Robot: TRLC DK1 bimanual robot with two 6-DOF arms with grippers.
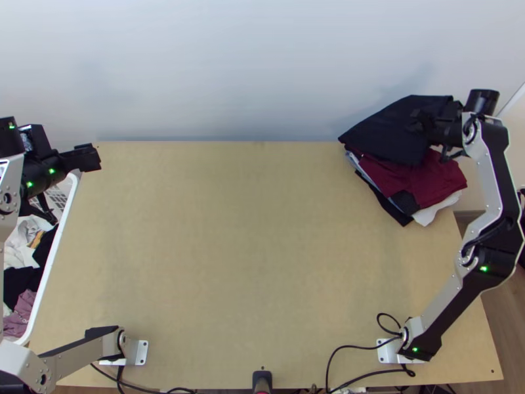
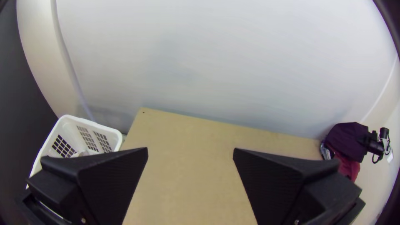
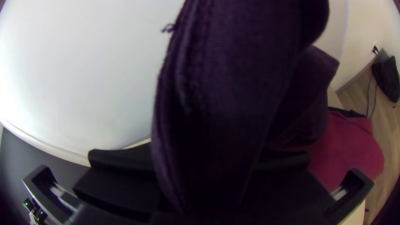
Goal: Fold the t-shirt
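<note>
At the table's far right corner my right gripper [image 1: 423,122] is over the pile, shut on a dark folded t-shirt [image 1: 388,128]. In the right wrist view the dark cloth [image 3: 225,83] rises from between the fingers of the right gripper [image 3: 200,166], hiding their inner edges. The dark shirt lies over a dark red garment [image 1: 438,178]. Off the table's left edge, above the basket, my left gripper [image 1: 69,187] stands open; in its own view the left gripper [image 2: 190,154] has nothing between its fingers.
A white basket [image 1: 56,266] with white, black and mauve clothes stands along the left edge. Under the red garment are white cloth [image 1: 436,209] and black cloth [image 1: 388,207]. Bare wood [image 1: 256,243] spreads between the arms; a pale wall [image 1: 249,72] rises behind. Cables lie near the right base.
</note>
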